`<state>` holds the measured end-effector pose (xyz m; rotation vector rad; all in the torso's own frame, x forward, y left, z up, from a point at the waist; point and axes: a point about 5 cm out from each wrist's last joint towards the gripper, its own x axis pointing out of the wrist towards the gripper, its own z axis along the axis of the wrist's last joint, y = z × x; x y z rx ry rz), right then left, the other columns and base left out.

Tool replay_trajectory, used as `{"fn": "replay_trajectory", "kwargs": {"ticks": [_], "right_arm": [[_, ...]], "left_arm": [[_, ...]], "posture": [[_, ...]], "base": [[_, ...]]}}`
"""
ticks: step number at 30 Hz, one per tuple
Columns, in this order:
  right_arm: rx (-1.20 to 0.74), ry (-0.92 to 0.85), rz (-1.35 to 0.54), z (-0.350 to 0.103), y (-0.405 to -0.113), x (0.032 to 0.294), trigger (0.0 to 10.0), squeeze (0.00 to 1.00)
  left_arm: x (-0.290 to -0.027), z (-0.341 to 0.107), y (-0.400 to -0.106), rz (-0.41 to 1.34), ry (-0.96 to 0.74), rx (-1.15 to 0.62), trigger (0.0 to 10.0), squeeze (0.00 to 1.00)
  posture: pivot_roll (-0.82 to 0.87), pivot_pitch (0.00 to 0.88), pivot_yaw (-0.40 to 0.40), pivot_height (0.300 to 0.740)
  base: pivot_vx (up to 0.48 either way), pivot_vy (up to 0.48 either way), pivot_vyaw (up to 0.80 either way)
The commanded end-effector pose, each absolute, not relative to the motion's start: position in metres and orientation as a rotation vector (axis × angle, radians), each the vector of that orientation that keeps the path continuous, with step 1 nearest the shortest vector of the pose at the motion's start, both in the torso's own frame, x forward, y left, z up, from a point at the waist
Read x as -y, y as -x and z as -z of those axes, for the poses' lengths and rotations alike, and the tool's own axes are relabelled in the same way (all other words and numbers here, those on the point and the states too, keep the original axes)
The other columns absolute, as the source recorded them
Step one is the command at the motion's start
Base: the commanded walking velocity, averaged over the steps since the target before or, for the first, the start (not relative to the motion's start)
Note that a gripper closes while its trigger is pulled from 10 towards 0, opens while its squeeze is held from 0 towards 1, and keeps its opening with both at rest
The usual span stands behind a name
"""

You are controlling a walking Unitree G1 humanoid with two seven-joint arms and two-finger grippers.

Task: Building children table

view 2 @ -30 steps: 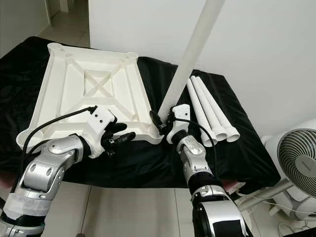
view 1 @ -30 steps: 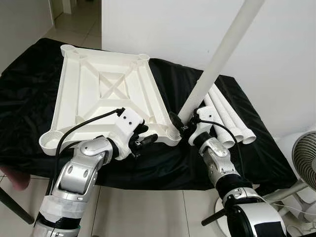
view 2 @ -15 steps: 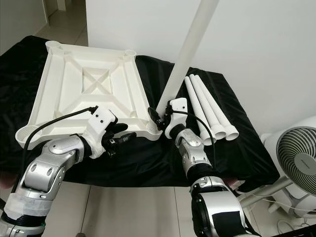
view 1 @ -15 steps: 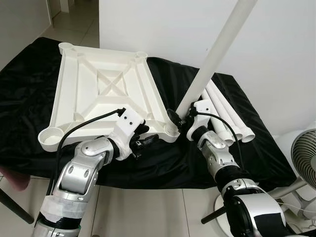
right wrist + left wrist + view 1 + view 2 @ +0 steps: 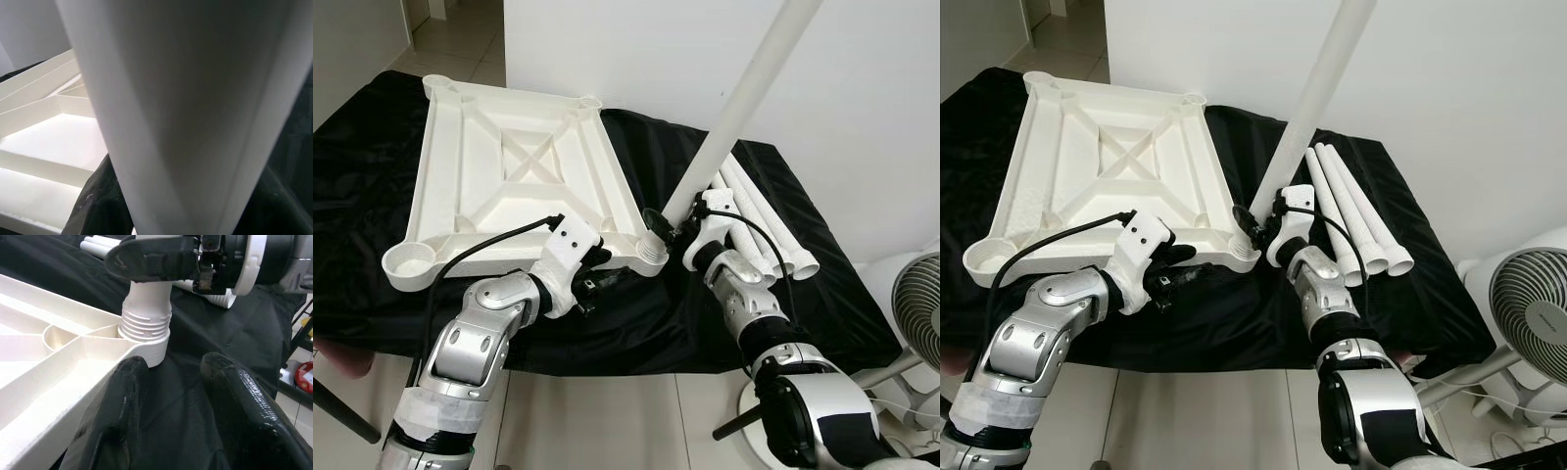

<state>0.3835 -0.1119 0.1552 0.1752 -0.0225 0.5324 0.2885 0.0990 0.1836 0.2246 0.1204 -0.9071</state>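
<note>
A white plastic tabletop (image 5: 509, 166) lies upside down on a black cloth. A long white leg (image 5: 744, 98) rises at a slant from its near right corner. The leg's threaded end sits in the corner socket (image 5: 145, 340). My right gripper (image 5: 671, 227) is shut on the leg just above the threads, and one of its black fingers (image 5: 151, 257) wraps the tube. My left gripper (image 5: 597, 284) is open at the tabletop's front rim, just short of that socket. Between its fingertips there is only black cloth.
Three spare white legs (image 5: 764, 220) lie side by side on the cloth (image 5: 372, 127) to the right of the tabletop. A floor fan (image 5: 915, 313) stands off the table's right end. A white wall runs behind, and tiled floor lies below the front edge.
The whole view has shifted slightly. My right gripper and the leg's lower end have stayed at the corner socket. My left gripper stays at the front rim.
</note>
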Motion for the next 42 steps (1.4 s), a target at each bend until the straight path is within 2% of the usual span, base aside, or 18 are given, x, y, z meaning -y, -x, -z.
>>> {"fn": "replay_trajectory", "kwargs": {"ticks": [1, 7, 11, 12, 17, 19, 25, 27, 33, 42], "right_arm": [[-0.200, -0.261, -0.444, -0.120, -0.378, 0.123, 10.0, 0.00], [-0.176, -0.238, -0.479, -0.126, -0.380, 0.120, 10.0, 0.00], [-0.051, -0.185, -0.520, -0.139, -0.379, 0.117, 10.0, 0.00], [0.036, -0.163, -0.532, -0.144, -0.376, 0.116, 10.0, 0.00], [0.123, -0.121, -0.535, -0.148, -0.371, 0.117, 10.0, 0.00], [0.248, -0.027, -0.501, -0.144, -0.357, 0.120, 10.0, 0.00], [0.325, 0.041, -0.462, -0.132, -0.340, 0.121, 10.0, 0.00], [0.422, 0.112, -0.451, -0.136, -0.329, 0.116, 10.0, 0.00], [0.480, 0.117, -0.440, -0.145, -0.326, 0.112, 10.0, 0.00], [0.585, 0.046, -0.401, -0.193, -0.335, 0.115, 10.0, 0.00]], "left_arm": [[-0.094, -0.187, -0.289, 0.871, -0.230, -0.100, 10.0, 0.00], [-0.092, -0.187, -0.289, 0.872, -0.226, -0.098, 10.0, 0.00], [-0.092, -0.186, -0.289, 0.869, -0.224, -0.097, 10.0, 0.00], [-0.092, -0.186, -0.289, 0.868, -0.223, -0.097, 10.0, 0.00], [-0.092, -0.186, -0.288, 0.865, -0.223, -0.097, 10.0, 0.00], [-0.093, -0.187, -0.288, 0.860, -0.220, -0.097, 10.0, 0.00], [-0.094, -0.187, -0.289, 0.859, -0.221, -0.099, 10.0, 0.00], [-0.095, -0.188, -0.291, 0.863, -0.226, -0.100, 10.0, 0.00], [-0.094, -0.189, -0.293, 0.868, -0.233, -0.098, 10.0, 0.00], [-0.094, -0.193, -0.296, 0.883, -0.262, -0.083, 10.0, 0.00]], "posture": [[0.18, 0.047, -0.171, 0.740], [0.19, 0.044, -0.175, 0.740], [0.19, 0.045, -0.179, 0.740], [0.19, 0.047, -0.181, 0.740], [0.19, 0.049, -0.182, 0.740], [0.19, 0.057, -0.178, 0.740], [0.18, 0.062, -0.163, 0.740], [0.17, 0.063, -0.154, 0.740], [0.17, 0.062, -0.151, 0.740], [0.18, 0.065, -0.173, 0.740]], "base": [[0.000, 0.000, 0.00], [0.000, 0.000, 0.00], [0.000, 0.000, 0.00], [0.000, 0.000, 0.00], [0.000, 0.000, 0.00], [0.000, 0.000, 0.00], [0.000, 0.000, 0.00], [0.000, 0.000, 0.00], [0.000, 0.000, 0.00], [0.000, 0.000, 0.00]]}}
